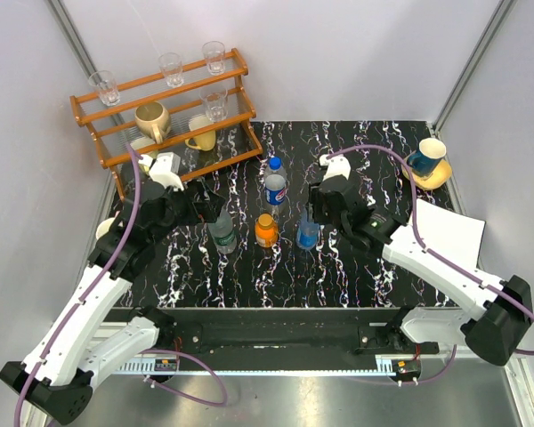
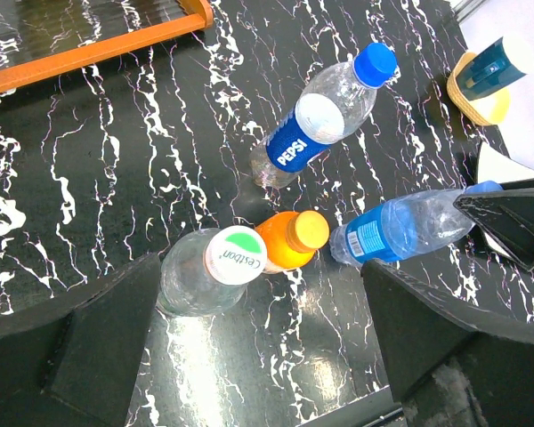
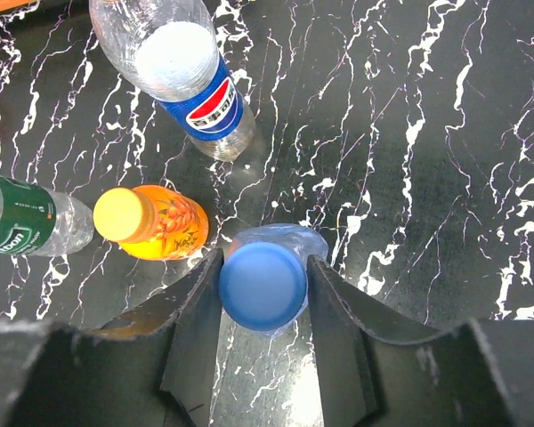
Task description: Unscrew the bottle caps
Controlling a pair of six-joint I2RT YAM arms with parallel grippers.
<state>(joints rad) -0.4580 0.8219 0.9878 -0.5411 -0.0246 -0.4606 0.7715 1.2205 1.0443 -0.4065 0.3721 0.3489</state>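
A: Where are we with the 4 bottles?

B: All 4 stand clustered mid-desk, caps on. Our right gripper (image 3: 263, 267) is over the translucent blue plastic bottle (image 1: 307, 233), its 2 fingers (image 3: 191, 311) set against opposite sides of the round blue cap (image 3: 262, 289), so we count that as a grasp on the cap.

A: And the left?

B: Our left gripper (image 2: 260, 294) is spread wide and holds nothing; it hangs above the clear plastic bottle with the green label (image 2: 209, 267), just beside the squat orange bottle (image 2: 289, 240).

A: So nothing braces the blue one.

B: Right. We judge that it may spin on the black marbled desk (image 1: 249, 285) along with the cap. We should keep the grip centred and level on the cap, twist about the bottle's own axis, and press down lightly or bring the left gripper to its body first. The clear bottle with the blue-red label (image 1: 275, 187) stands behind, apart.
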